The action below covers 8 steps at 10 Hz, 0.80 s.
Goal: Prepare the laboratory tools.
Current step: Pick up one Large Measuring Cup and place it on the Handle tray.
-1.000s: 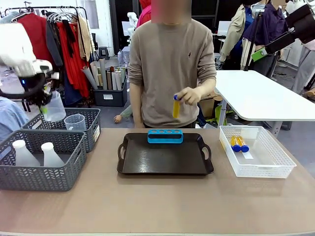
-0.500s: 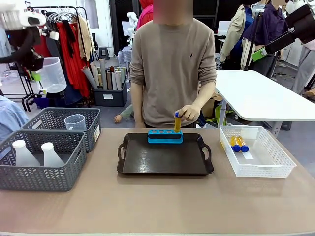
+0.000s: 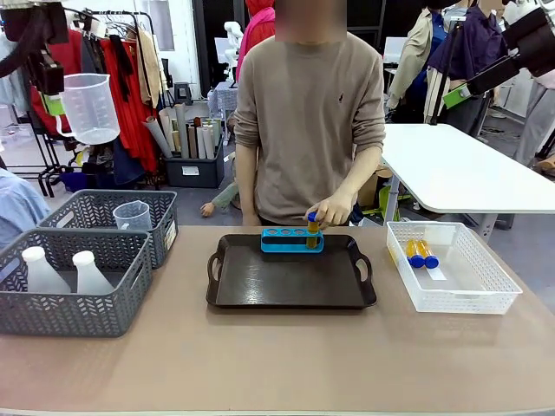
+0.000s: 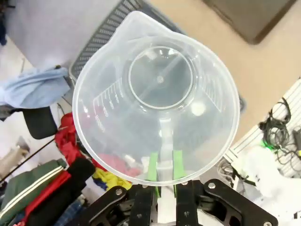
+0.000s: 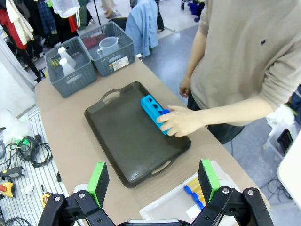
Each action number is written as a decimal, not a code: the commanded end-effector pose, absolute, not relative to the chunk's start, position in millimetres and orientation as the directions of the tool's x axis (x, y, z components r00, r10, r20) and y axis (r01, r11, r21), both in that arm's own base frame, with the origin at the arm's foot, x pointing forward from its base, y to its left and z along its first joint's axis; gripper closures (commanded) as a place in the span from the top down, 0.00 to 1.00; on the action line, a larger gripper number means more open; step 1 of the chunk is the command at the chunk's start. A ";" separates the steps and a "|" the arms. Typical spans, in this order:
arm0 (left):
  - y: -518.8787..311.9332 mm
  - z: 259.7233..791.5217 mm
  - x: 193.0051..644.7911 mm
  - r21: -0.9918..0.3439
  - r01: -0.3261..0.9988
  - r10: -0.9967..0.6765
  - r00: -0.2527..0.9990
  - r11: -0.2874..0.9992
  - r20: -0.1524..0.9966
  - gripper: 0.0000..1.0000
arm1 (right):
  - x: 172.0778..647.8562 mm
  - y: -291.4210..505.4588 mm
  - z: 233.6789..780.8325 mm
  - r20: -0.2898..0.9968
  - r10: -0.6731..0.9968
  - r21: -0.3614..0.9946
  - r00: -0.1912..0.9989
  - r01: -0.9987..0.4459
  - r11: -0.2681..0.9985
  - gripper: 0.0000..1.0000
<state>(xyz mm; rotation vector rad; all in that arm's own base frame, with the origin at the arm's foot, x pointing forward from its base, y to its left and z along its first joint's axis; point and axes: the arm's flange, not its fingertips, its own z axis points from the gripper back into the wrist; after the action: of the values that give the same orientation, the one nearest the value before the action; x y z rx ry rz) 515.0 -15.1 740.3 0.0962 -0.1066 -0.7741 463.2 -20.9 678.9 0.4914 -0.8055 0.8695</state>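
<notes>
Green pads of my left gripper (image 4: 162, 165) are pressed together on the handle of the clear measuring beaker (image 4: 157, 101). I hold it upright in the air, high up and well to the left of the dark tray (image 3: 286, 282). My right gripper (image 5: 154, 180) hangs high up to the right of the tray with its fingers spread wide and nothing between them. On the tray's far edge stands the blue rack (image 3: 290, 240), and the person's hand (image 3: 331, 211) holds an amber tube (image 3: 312, 229) upright in its rightmost hole. Right of the tray, a white mesh basket (image 3: 451, 303) holds two more blue-capped tubes (image 3: 421, 253). Left of the tray, the nearer grey basket (image 3: 74, 308) holds two white bottles (image 3: 39, 270), and the farther grey basket (image 3: 165, 217) holds a second beaker (image 3: 132, 217).
</notes>
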 end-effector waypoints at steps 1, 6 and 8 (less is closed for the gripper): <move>-4.7 743.9 523.0 0.143 0.700 -0.710 0.703 0.700 0.037 0.00 | 462.3 -19.4 679.9 0.792 0.473 0.065 0.385 -0.825 0.562 1.00; -14.1 739.0 516.9 0.125 0.697 -0.707 0.706 0.706 0.054 0.00 | 462.3 -19.4 679.9 0.792 0.473 0.065 0.385 -0.825 0.562 1.00; -39.8 760.6 495.4 0.130 0.782 -0.793 0.603 0.609 0.083 0.00 | 462.3 -19.4 679.9 0.792 0.473 0.065 0.385 -0.825 0.562 1.00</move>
<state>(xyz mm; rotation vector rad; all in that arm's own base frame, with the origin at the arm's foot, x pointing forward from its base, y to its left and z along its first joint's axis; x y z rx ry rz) 509.8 -28.1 747.2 0.0943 -0.1189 -0.8335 463.3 -20.8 678.8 0.4913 -0.8054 0.8695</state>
